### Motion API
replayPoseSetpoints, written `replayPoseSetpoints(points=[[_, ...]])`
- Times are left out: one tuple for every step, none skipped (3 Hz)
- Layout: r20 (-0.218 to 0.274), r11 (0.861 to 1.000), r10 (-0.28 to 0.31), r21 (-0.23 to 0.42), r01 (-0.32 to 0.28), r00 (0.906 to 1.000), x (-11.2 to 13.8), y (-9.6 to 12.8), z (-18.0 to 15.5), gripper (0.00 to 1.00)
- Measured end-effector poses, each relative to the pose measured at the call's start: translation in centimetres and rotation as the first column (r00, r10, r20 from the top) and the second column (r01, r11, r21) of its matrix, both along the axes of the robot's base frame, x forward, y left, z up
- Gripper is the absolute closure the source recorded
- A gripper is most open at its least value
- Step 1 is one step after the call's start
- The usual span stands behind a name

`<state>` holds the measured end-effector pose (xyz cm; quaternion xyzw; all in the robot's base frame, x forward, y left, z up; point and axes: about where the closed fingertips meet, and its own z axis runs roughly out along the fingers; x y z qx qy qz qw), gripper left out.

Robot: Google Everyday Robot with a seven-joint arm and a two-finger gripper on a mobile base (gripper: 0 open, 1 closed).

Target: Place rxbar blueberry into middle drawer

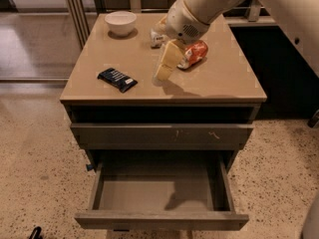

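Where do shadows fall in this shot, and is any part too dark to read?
Camera view: the cream end effector, hanging over the tan tabletop right of the dark navy snack bar, throws a soft shadow on the top beside it. Camera view: a second blurry shadow lies on the open grey-brown middle drawer's floor. Camera view: the gap under the tabletop is nearly black.
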<state>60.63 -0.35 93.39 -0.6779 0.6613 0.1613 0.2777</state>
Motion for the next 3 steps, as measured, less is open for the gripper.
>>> replayPoseSetpoints(points=[[-0.004, 0.999, 0.039, 0.000, -0.039, 0.9992, 1.5, 2.4, -0.2, 0.00], [-0.056, 0.999, 0.041, -0.021, -0.042, 0.9976, 2.8, 3.9, -1.4, 0.00], [-0.150, 0.998, 0.005, -0.063, -0.015, 0.9887, 3.4, 5.2, -3.5, 0.00]])
